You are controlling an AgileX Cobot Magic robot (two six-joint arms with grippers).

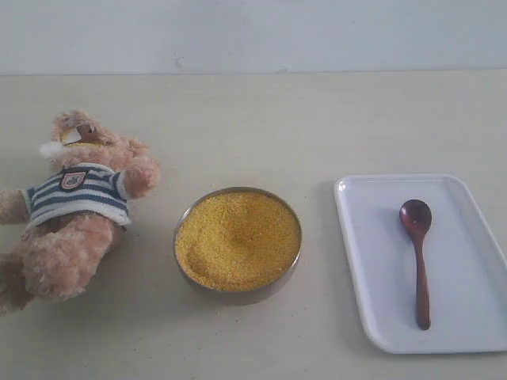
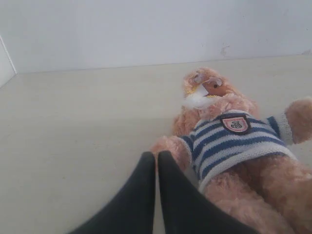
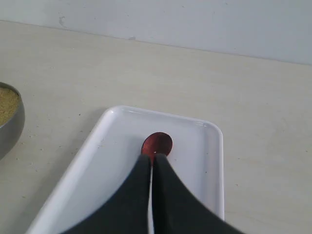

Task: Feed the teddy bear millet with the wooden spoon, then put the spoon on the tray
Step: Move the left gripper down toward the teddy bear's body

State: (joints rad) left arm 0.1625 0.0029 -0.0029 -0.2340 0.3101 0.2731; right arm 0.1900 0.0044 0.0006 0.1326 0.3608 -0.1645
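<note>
The teddy bear (image 1: 75, 206) lies on its back at the left of the table, striped shirt and badge facing up. Millet (image 1: 238, 237) fills the metal bowl (image 1: 179, 257) in the middle. On the white tray (image 1: 372, 261) at the right, the wooden spoon (image 1: 418, 253) lies flat. Neither gripper shows in the exterior view. In the left wrist view my left gripper (image 2: 156, 155) is shut and empty, its tips close to the teddy bear's (image 2: 234, 141) arm. In the right wrist view my right gripper (image 3: 153, 157) is shut over the tray (image 3: 112, 146); only the wooden spoon's (image 3: 158, 144) round bowl shows past the tips.
A pale wall runs along the back edge of the beige table (image 1: 261, 119). The metal bowl's side (image 3: 12, 126) shows at the edge of the right wrist view, beside the tray.
</note>
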